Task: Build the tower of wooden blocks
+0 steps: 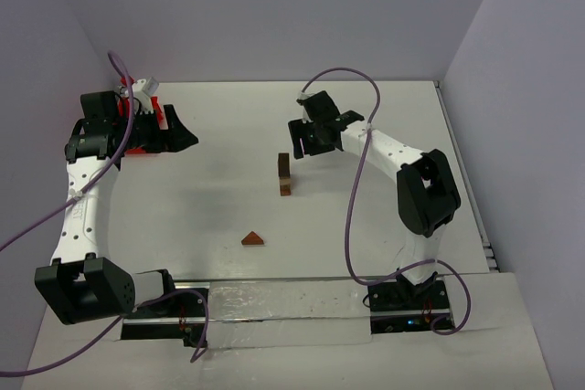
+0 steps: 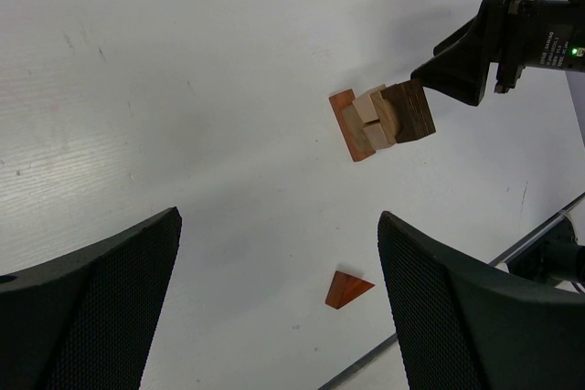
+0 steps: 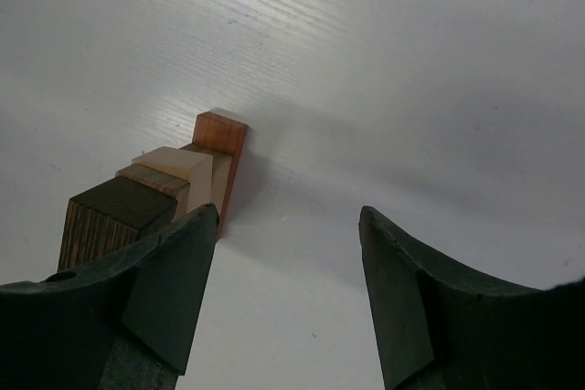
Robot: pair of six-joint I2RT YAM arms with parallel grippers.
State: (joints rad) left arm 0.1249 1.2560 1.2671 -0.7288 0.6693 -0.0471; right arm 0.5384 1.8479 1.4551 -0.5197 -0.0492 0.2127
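Observation:
The wood block tower point(image 1: 285, 175) stands near the table's middle, a narrow stack of reddish, tan and dark brown blocks. It also shows in the left wrist view point(image 2: 379, 121) and the right wrist view point(image 3: 155, 194). A reddish triangular wedge point(image 1: 253, 239) lies alone on the table in front of it, also seen as the wedge point(image 2: 347, 289). My right gripper point(image 1: 306, 141) hovers just behind and right of the tower, open point(image 3: 288, 226), nothing between its fingers; the tower sits just outside its left finger point(image 3: 174, 280). My left gripper point(image 1: 183, 131) is open point(image 2: 279, 253) at the far left, holding nothing.
A red tray point(image 1: 137, 148) sits at the far left, partly hidden under the left arm. The right arm's purple cable point(image 1: 356, 180) loops over the right half of the table. A metal rail point(image 1: 274, 303) runs along the near edge between the arm bases.

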